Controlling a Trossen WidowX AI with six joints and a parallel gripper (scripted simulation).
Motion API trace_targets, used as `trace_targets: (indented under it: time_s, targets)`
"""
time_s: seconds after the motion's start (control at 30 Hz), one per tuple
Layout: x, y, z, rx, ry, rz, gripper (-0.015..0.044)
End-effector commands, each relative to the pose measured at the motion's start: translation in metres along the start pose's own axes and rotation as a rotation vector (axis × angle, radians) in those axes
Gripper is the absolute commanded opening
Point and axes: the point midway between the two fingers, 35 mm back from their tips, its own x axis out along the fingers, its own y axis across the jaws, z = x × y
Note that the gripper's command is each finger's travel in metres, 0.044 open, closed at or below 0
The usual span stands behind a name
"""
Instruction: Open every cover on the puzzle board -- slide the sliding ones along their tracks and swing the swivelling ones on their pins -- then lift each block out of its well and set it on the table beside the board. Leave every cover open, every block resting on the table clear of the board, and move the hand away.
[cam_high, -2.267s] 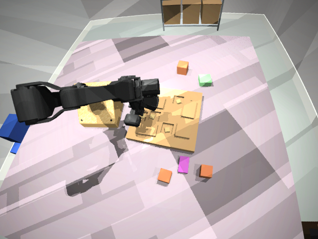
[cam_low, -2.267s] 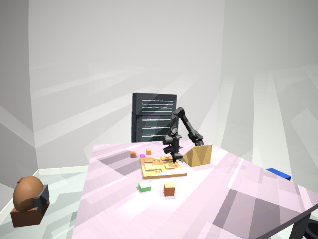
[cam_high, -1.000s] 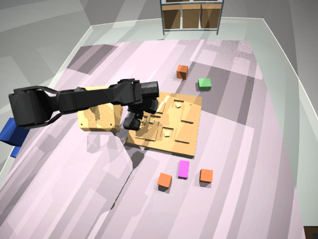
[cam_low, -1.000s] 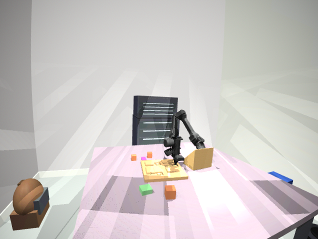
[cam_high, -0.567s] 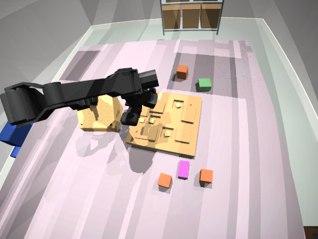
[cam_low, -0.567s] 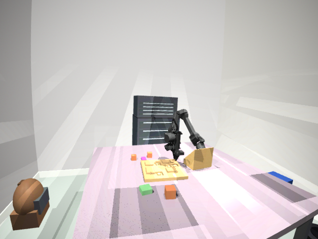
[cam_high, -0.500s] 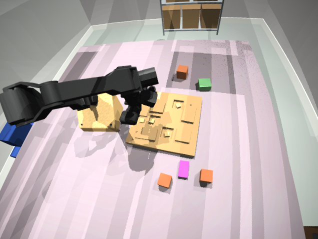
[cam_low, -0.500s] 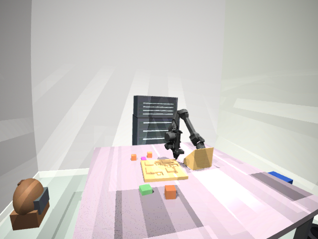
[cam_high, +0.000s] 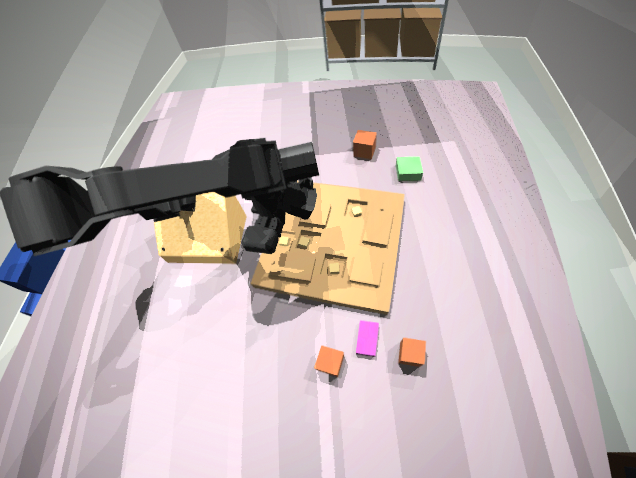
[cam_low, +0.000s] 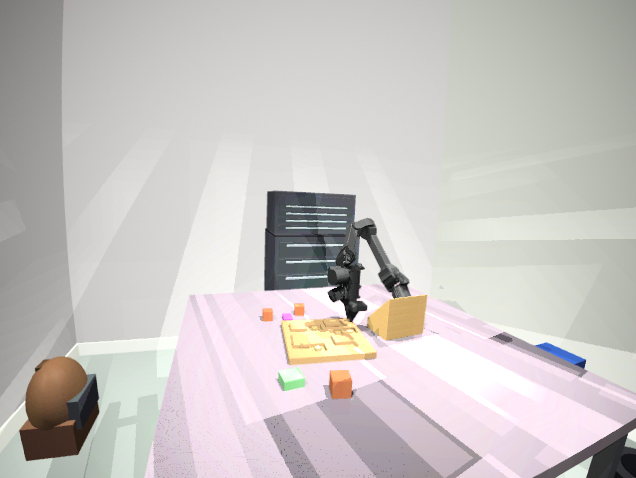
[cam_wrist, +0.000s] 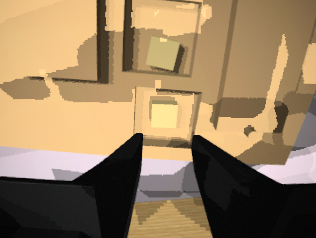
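The tan puzzle board (cam_high: 389, 262) (cam_low: 318, 356) (cam_wrist: 70, 125) lies flat on the table. Its wells show uncovered, with cover plates (cam_high: 376, 226) (cam_high: 366, 271) (cam_high: 294, 268) beside them; another cover (cam_high: 318, 213) is partly behind the arm. Small pale yellow blocks sit in the wells: one block (cam_high: 356, 210), one block (cam_high: 334, 266), one block (cam_high: 304, 241) (cam_wrist: 163, 54), and one block (cam_high: 283, 241) (cam_wrist: 164, 114) in the well nearest the arm. My gripper (cam_low: 351, 317) (cam_wrist: 167, 141) is partly open and empty, over the near edge of that last well. The top view hides its fingertips.
A wooden wedge (cam_high: 200, 231) (cam_low: 406, 318) stands close behind the gripper. Orange cubes (cam_high: 365, 144) (cam_high: 329, 360) (cam_high: 412, 352), a green block (cam_high: 409, 168) (cam_low: 291, 379) and a magenta block (cam_high: 367, 338) lie on the table clear of the board.
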Motion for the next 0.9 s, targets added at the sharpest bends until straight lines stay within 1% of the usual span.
trace_targets:
  time_s: [0.0, 0.17, 0.87]
  targets:
    - [0.0087, -0.0011, -0.0028, -0.010, 0.006, -0.007, 0.0144]
    - [0.0162, -0.0018, -0.0034, -0.010, 0.006, -0.008, 0.0144]
    - [0.0164, -0.0018, -0.0033, -0.010, 0.006, -0.008, 0.0144]
